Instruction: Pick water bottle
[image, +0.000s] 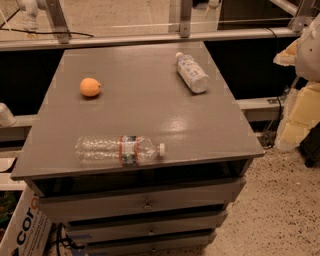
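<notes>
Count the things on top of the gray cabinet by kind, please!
Bottles: 2 (water bottle, shorter bottle)
Orange fruit: 1
Total: 3
The gripper is in view.

Gripper off to right, beyond edge of cabinet top, over speckled floor. Water bottle lies flat near front edge, cap toward right; air above it open, front side open too. Wide bare stretch mid-top, free lane in from right edge. Orange back left, well apart from water bottle. Shorter bottle back right, lying down, also well apart. Metal rail runs along far edge, closes off back.
</notes>
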